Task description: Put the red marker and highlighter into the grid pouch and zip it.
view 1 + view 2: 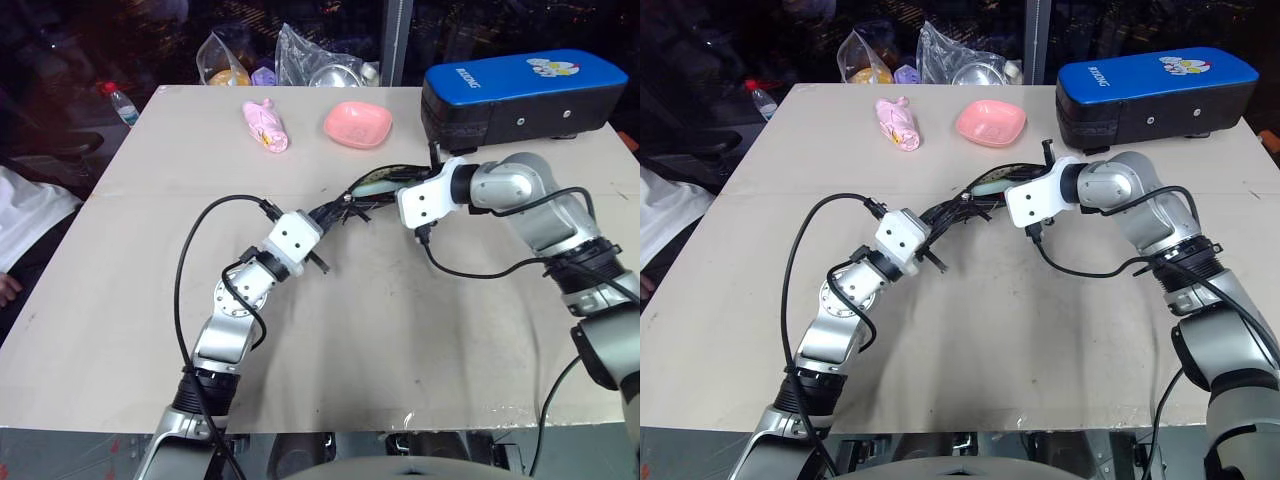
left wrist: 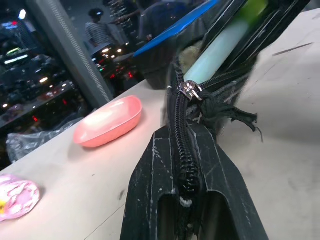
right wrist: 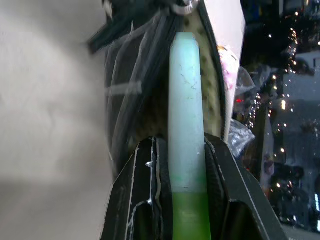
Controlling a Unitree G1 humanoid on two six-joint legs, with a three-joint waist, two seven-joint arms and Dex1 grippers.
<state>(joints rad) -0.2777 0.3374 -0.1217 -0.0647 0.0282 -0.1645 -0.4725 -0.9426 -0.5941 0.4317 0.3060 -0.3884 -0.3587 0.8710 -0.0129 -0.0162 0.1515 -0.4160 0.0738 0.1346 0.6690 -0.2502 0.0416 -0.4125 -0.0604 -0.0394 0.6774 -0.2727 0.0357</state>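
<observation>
Beige bench [image 1: 420,340] mid-span: my right end effector [image 3: 187,175] grips the highlighter [image 3: 186,110], its pale end inside the open grid pouch [image 2: 220,85]. My left end effector [image 2: 185,200] is clenched on the pouch's zipper edge; pink dish [image 1: 357,124] beyond.

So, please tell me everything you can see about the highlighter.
The highlighter is a short, flat pen of pale translucent green plastic with a brighter green end. The right gripper pinches it between its two black fingers near that bright end. Its pale end points into the open mouth of the grid pouch, past the zipper pull. The left gripper is shut on the pouch's zipper edge, holding it above the table.
</observation>
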